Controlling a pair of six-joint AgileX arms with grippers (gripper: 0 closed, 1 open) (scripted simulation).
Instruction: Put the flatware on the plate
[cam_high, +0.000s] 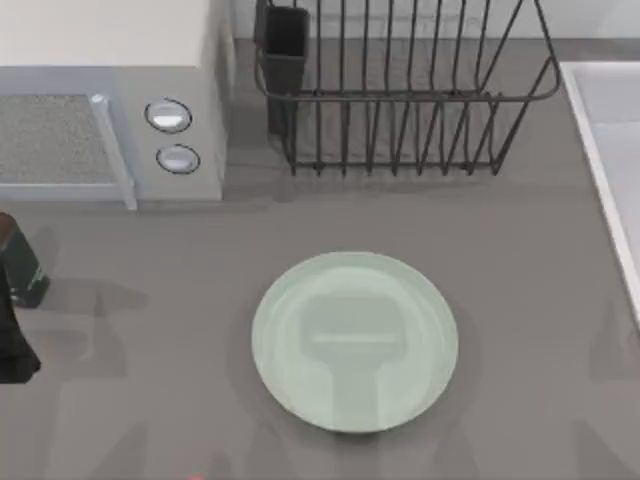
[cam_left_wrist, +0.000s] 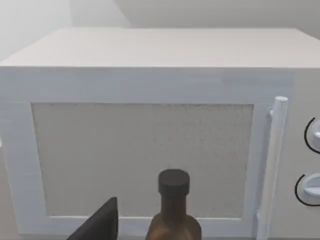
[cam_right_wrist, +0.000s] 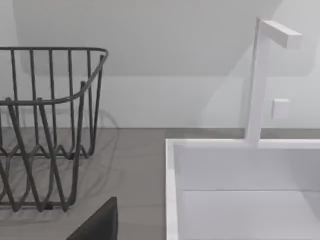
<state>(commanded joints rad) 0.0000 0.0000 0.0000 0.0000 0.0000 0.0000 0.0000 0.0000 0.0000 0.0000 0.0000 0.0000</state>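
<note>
The pale mint-green plate (cam_high: 355, 340) lies flat in the middle of the table with nothing on it. At the table's front edge, left of the plate, a tiny red-pink spot (cam_high: 195, 477) looks like the knob of the flatware; the rest of it is cut off. My left arm (cam_high: 12, 345) sits at the table's far left edge, well away from the plate. A dark part of my left gripper (cam_left_wrist: 100, 225) faces the microwave. A dark part of my right gripper (cam_right_wrist: 100, 222) shows between the rack and the sink.
A white microwave (cam_high: 110, 110) stands at the back left, with a brown bottle (cam_left_wrist: 173, 215) in front of it near my left arm. A black wire dish rack (cam_high: 400, 90) stands at the back middle. A white sink (cam_high: 610, 150) with a faucet (cam_right_wrist: 260, 80) lines the right side.
</note>
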